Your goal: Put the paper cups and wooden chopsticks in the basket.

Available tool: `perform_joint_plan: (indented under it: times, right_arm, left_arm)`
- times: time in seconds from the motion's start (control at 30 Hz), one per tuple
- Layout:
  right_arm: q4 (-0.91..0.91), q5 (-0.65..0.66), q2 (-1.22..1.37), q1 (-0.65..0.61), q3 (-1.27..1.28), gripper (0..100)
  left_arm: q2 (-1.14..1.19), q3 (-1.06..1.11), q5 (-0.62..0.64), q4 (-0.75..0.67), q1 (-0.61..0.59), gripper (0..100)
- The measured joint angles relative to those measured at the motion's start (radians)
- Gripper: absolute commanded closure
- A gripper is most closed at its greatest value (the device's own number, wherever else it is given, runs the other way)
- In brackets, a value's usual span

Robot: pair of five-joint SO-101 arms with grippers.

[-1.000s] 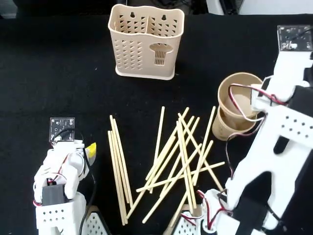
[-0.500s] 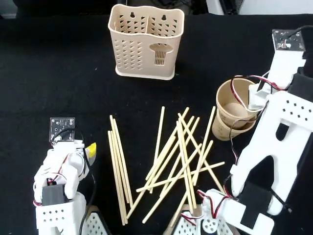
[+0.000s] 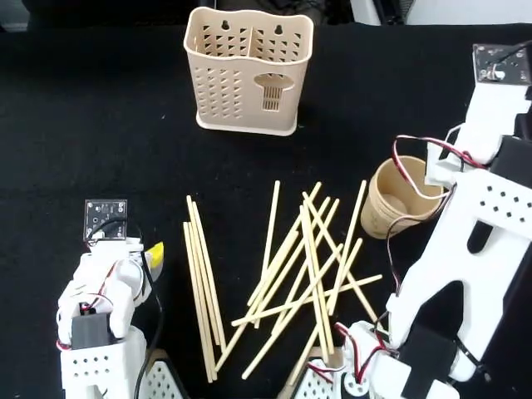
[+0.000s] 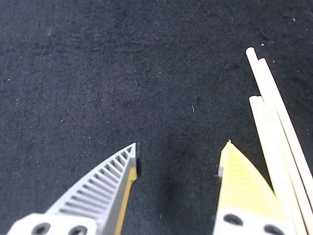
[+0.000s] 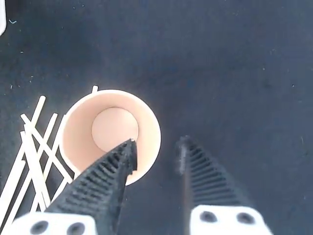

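Straddling the rim of the paper cup (image 5: 111, 128), your right claw (image 5: 156, 144) gapes open, gripping nothing. The paper cup and scattered wooden chopsticks (image 3: 301, 266) sit on the cloth (image 3: 100, 125) in front of the basket (image 3: 248, 75), none inside it; you seemingly have everything left to load.

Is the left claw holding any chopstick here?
No, the left claw is open over bare black cloth, with the chopsticks lying beside it.
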Motion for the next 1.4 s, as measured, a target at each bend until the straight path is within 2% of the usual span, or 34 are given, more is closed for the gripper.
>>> perform_joint_plan:
  times: [0.37,0.67,0.9,1.07,1.27,1.4]
  right_arm:
    - [-0.163,0.025,-0.002,-0.048,0.278,98.6]
    - [-0.175,0.038,-0.029,-0.048,0.310,98.6]
    - [-0.170,0.038,-0.305,-0.048,0.302,98.4]
    - [-0.080,0.041,-0.486,-0.052,0.374,98.4]
    - [0.054,0.203,-0.503,-0.110,0.520,98.5]
    - [0.071,0.272,-0.503,-0.152,0.669,98.4]
  left_arm:
    - [0.000,0.000,0.000,0.000,0.000,72]
    - [0.000,0.000,0.000,0.000,0.000,72]
    - [0.000,0.000,0.000,0.000,0.000,72]
    - [0.000,0.000,0.000,0.000,0.000,72]
    - [0.000,0.000,0.000,0.000,0.000,72]
    - [0.000,0.000,0.000,0.000,0.000,72]
